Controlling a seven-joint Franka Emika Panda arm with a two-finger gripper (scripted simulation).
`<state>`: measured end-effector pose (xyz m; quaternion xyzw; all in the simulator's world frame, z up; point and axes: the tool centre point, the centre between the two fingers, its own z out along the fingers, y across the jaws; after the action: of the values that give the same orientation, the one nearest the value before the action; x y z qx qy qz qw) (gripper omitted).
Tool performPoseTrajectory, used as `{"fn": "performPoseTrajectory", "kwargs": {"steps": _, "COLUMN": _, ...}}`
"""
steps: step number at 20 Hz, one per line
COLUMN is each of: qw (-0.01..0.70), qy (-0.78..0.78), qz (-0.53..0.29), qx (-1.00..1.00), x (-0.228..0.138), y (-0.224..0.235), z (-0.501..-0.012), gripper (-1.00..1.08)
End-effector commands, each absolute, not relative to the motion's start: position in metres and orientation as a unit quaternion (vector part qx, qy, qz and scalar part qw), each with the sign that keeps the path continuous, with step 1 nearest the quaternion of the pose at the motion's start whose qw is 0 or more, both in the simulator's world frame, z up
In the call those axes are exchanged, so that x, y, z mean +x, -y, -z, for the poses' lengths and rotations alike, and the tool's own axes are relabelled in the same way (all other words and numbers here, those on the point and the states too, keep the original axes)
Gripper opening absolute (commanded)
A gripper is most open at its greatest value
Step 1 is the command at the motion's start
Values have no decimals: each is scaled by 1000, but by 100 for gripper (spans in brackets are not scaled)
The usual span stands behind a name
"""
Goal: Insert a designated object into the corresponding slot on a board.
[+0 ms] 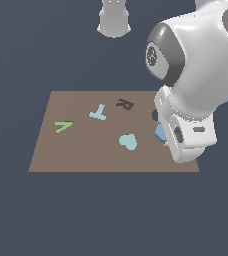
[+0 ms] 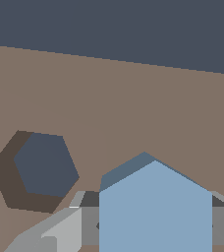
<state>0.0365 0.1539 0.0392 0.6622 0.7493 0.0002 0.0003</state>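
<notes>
**Blue block in the jaws, beside its hole**

The blue hexagonal block [image 2: 154, 209] sits clamped between the jaws of the gripper [image 2: 153, 221], a grey finger [image 2: 60, 231] pressed against one side and another on the opposite side. In the wrist view the block fills the foreground, one corner pointing up. Just beside it, apart and not touching, is the dark hexagonal slot [image 2: 42, 167], open and showing its shadowed wall. In the exterior view only a small blue piece [image 1: 160, 132] peeks out from behind the white arm [image 1: 196, 75], near the board's edge on the exterior view's right, with a sliver of the slot [image 1: 155, 115] just above it.

The brown board [image 1: 86, 155] lies flat on the dark floor. On it, the teal heart [image 1: 128, 141] lies near the block, the dark R-shaped cut-out [image 1: 125, 104] farther back, the teal T [image 1: 98, 112] beside that, and a green V shape [image 1: 63, 126] towards the exterior view's left.
</notes>
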Motion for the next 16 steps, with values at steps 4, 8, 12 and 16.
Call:
{"fn": "performPoseTrajectory", "kwargs": {"steps": 4, "qw": 1, "qy": -804, "qz": 0, "qx": 595, "x": 4, "y": -161, "z": -40, "gripper": -100}}
{"fn": "performPoseTrajectory", "kwargs": {"steps": 8, "qw": 0, "qy": -830, "qz": 0, "qx": 557, "x": -13, "y": -162, "z": -40, "gripper": -100}}
{"fn": "performPoseTrajectory", "kwargs": {"steps": 12, "qw": 0, "qy": -849, "qz": 0, "qx": 528, "x": -27, "y": -161, "z": -40, "gripper": -100}}
{"fn": "performPoseTrajectory", "kwargs": {"steps": 16, "qw": 0, "qy": -860, "qz": 0, "qx": 510, "x": -35, "y": -160, "z": -40, "gripper": -100}}
